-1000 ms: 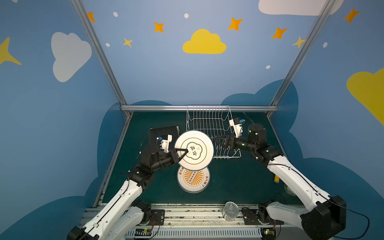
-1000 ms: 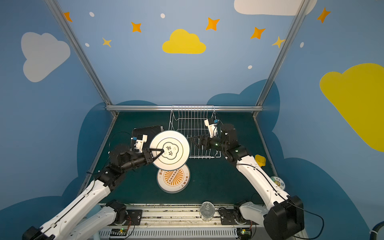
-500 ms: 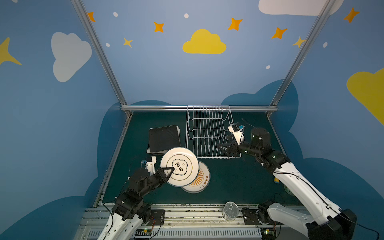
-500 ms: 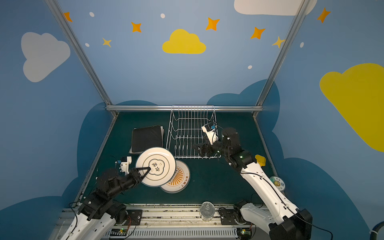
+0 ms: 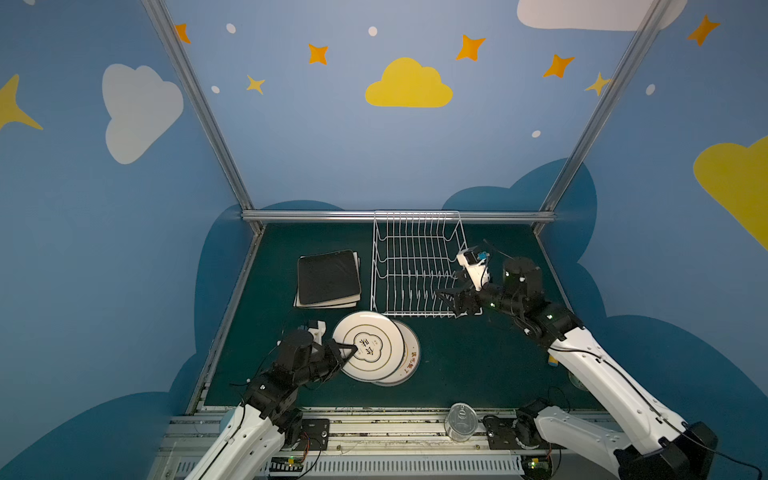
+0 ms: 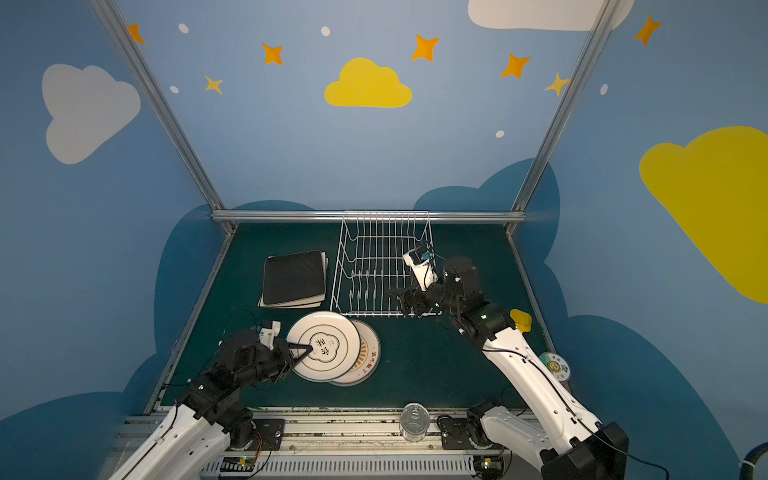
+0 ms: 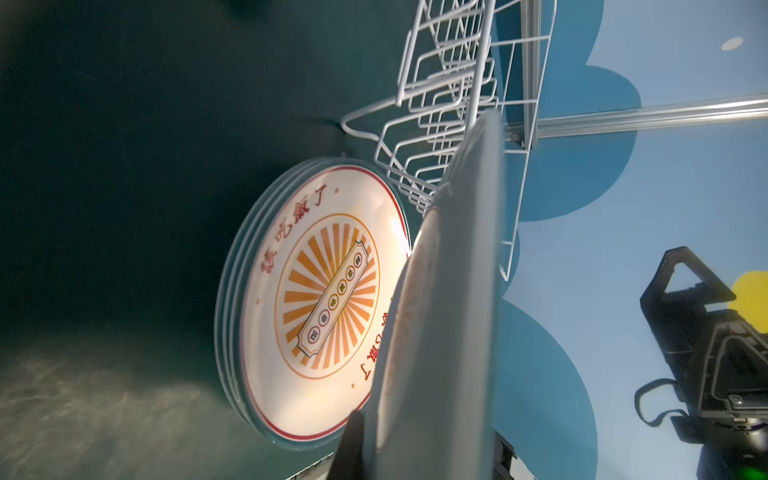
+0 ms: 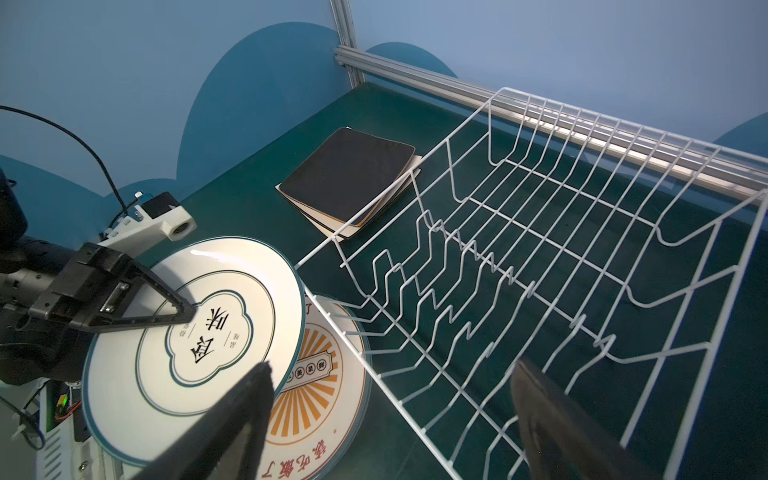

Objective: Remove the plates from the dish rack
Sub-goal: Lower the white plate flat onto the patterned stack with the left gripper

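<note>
The green table (image 5: 478, 365) bears dish rack (image 5: 415, 272), square-plate stack (image 5: 328, 277), round-plate stack (image 5: 411, 353).

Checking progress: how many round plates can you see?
2 faces: emblem plate in the left gripper, partly over the sunburst plate on the table; rims under that one suggest more hidden.

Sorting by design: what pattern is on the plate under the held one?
Orange sunburst on that plate; clearest in left wrist view.
</note>
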